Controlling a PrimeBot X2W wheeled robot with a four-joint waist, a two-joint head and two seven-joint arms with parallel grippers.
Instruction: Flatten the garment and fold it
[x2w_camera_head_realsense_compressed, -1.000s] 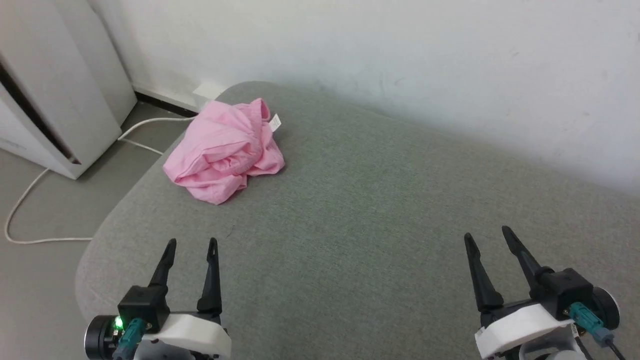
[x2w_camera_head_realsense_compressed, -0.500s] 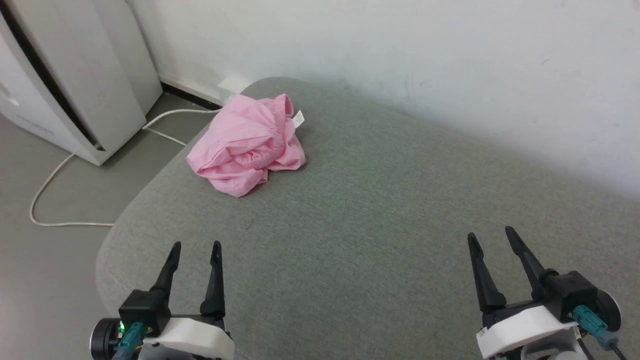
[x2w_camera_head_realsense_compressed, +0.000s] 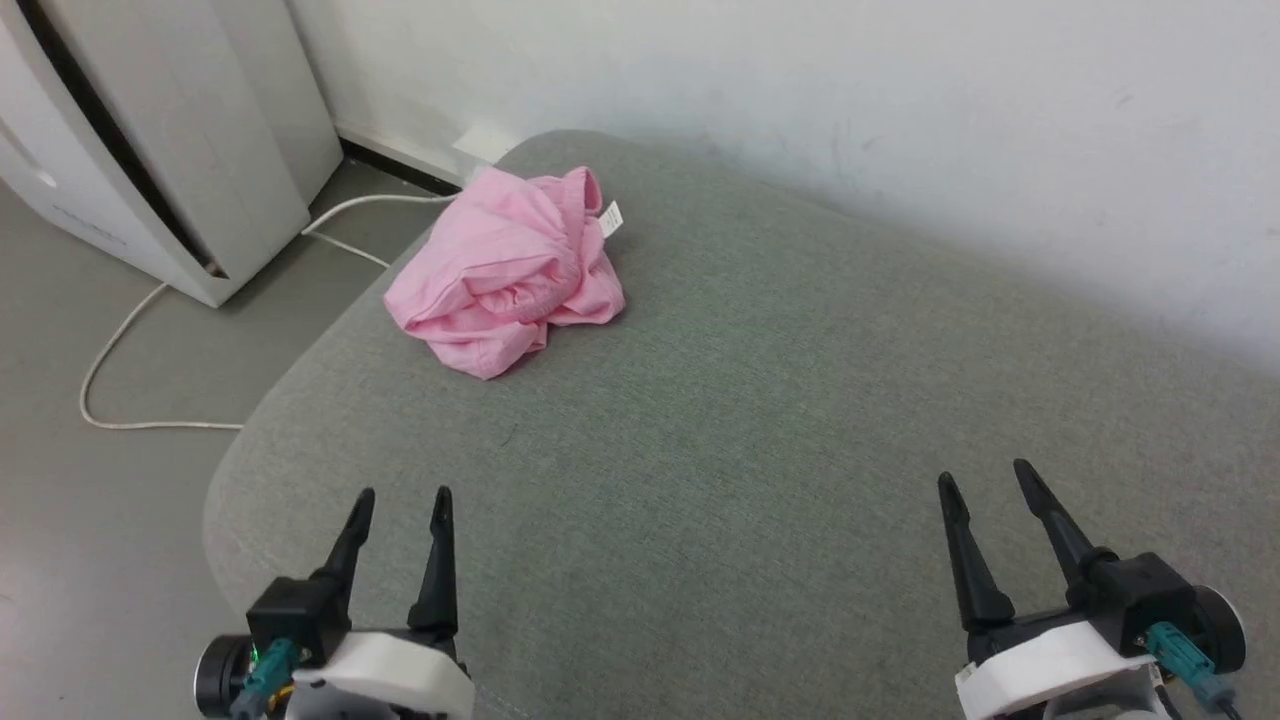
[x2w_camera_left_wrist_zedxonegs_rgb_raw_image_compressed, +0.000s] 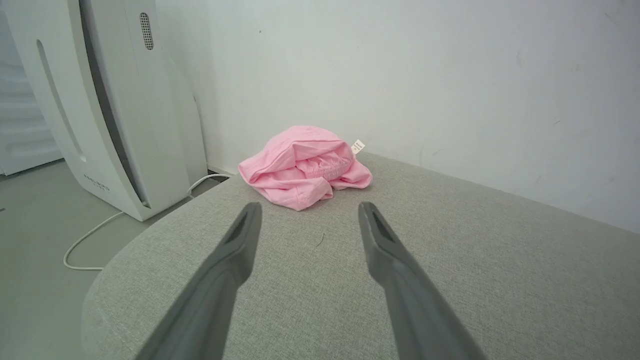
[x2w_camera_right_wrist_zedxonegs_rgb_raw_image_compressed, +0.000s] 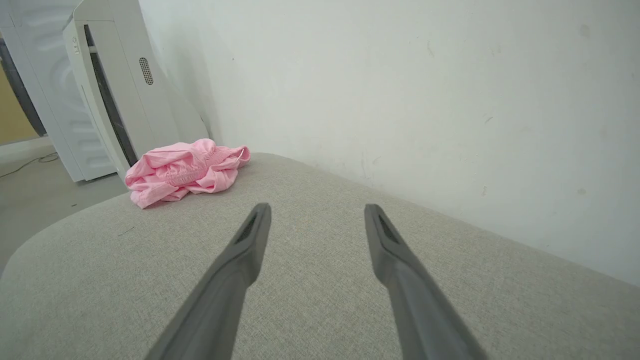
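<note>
Gaping, empty: left pincer (x2w_camera_head_realsense_compressed: 405, 492), right pincer (x2w_camera_head_realsense_compressed: 983, 471).

Left claw (x2w_camera_head_realsense_compressed: 403, 492) and right claw (x2w_camera_head_realsense_compressed: 982, 471) are the same build: two long tapered black fingers (x2w_camera_head_realsense_compressed: 438, 560) on a black block (x2w_camera_head_realsense_compressed: 1135, 585), with a white shell (x2w_camera_head_realsense_compressed: 1040, 665) behind. Teal connector (x2w_camera_head_realsense_compressed: 1170, 645) beside each block, black round cap (x2w_camera_head_realsense_compressed: 1225, 625) outboard. Fingers have slotted inner faces near the tips.
</note>
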